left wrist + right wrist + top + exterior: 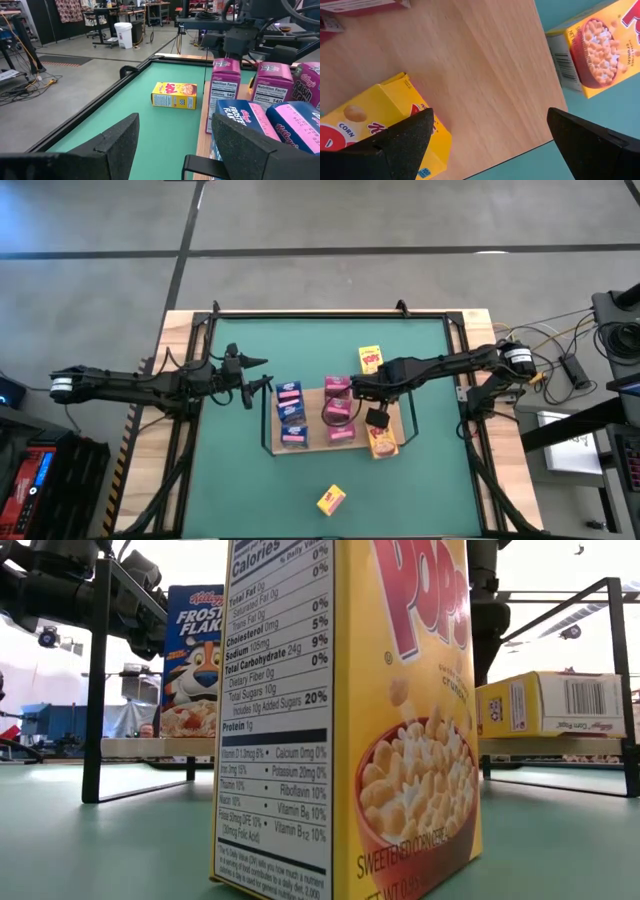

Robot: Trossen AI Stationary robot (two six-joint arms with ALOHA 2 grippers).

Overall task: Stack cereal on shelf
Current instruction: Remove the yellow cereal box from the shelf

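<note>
Right arm reaches over shelf (pixel 312 442); right pincer (pixel 377 418) spread wide, empty, above yellow box (pixel 383 441). Left pincer (pixel 262 376) partly spread, empty, left of shelf.

Even, diffuse overhead lighting; soft shadows, local glare and blur.
Low view: the backlit room whites out behind the yellow box (pixel 345 720). Right wrist view: the 2 fingers (pixel 405 137) at 6 o'clock are out of focus. The shelf (pixel 480 65) shows slight blur.

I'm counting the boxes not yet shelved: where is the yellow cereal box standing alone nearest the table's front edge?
In the high view the yellow cardboard cereal box stands alone on the green tabletop, in front of the light-wood shelf, apart from both grippers.
</note>
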